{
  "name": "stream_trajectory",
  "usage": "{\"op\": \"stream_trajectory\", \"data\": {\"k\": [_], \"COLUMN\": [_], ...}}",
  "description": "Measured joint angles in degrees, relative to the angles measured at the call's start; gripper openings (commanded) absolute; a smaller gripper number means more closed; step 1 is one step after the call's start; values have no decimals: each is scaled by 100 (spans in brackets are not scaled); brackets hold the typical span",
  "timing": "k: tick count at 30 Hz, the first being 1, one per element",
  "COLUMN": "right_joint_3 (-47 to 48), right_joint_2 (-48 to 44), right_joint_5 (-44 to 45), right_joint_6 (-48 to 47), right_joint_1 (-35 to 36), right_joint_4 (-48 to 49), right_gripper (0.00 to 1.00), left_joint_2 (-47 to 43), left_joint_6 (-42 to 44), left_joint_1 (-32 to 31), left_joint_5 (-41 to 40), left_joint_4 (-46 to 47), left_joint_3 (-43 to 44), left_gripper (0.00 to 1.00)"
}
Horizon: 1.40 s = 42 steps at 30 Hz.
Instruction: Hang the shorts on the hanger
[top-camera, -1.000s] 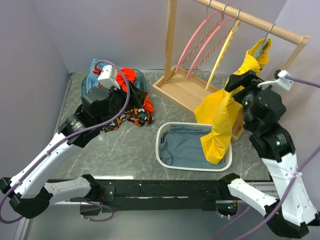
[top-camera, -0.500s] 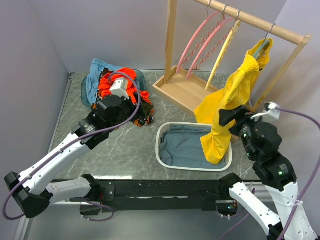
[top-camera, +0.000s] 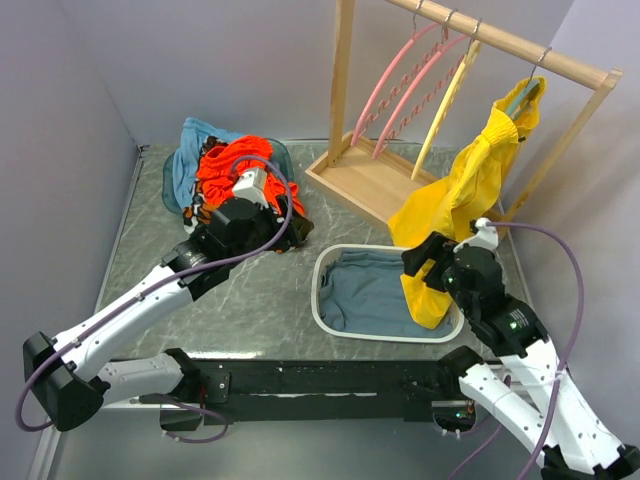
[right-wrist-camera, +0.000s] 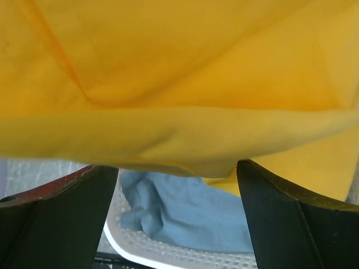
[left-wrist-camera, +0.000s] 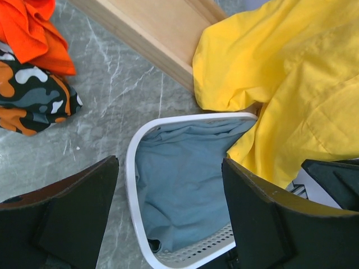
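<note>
The yellow shorts (top-camera: 470, 190) hang over the teal hanger (top-camera: 522, 97) at the right end of the rail. They drape down, and their lower end lies in the white basket (top-camera: 318, 290). My right gripper (top-camera: 425, 262) is open and empty, just in front of the hanging cloth. In the right wrist view the shorts (right-wrist-camera: 179, 67) fill the top, above the open gripper (right-wrist-camera: 176, 218). My left gripper (top-camera: 285, 228) is open and empty left of the basket. In the left wrist view the gripper (left-wrist-camera: 168, 224) points toward the basket (left-wrist-camera: 132, 185), with the shorts (left-wrist-camera: 280, 73) at the right.
A blue-grey cloth (top-camera: 370, 290) lies in the basket. Two pink hangers (top-camera: 400, 85) and a yellow hanger (top-camera: 448, 100) hang on the wooden rack (top-camera: 345, 100). An orange-red garment (top-camera: 235, 160), a camouflage cloth (left-wrist-camera: 28, 101) and a blue cloth (top-camera: 190, 150) are piled at the back left.
My right arm has come down and left from the rail to the basket's right end. My left arm has moved down near the clothes pile. The shorts stay on the hanger.
</note>
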Motion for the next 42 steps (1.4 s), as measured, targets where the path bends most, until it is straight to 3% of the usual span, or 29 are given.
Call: {"op": "stream_trajectory", "data": {"k": [6,14,19,22,25,26,27,35,42], "right_joint_3": [0,286,332,208,157,157,160,750,1703], "right_joint_2": [424,1045,1690,1926,2074,2105,2157,2747,3460], "right_joint_5": [737,1779,2013,1978,1856,1816,1746,1305,1215], "right_joint_6": [144,544,673,671,601,522,485,-22,-487], "right_joint_1": [446,479,476,470,444,431,393,234,120], "right_joint_4": [-83,-1056,-1283,-1281,-1211,-1158,-1045,190,2055], "right_gripper": [96,100,97,85,39,12,2,0,0], "left_joint_2": [76,94,105,103,103,103,103,101,96], "left_joint_6": [-35,-87,-111,-111,-111,-114,-114,-129,-129], "left_joint_1": [0,4,26,59,98,107,114,129,129], "left_joint_5": [48,79,103,103,103,105,109,160,149], "left_joint_4": [39,125,164,166,173,170,177,201,197], "left_joint_3": [-155,-203,-203,-210,-227,-232,-236,-238,-238], "left_gripper": [80,80,80,79,79,78,78,77,77]}}
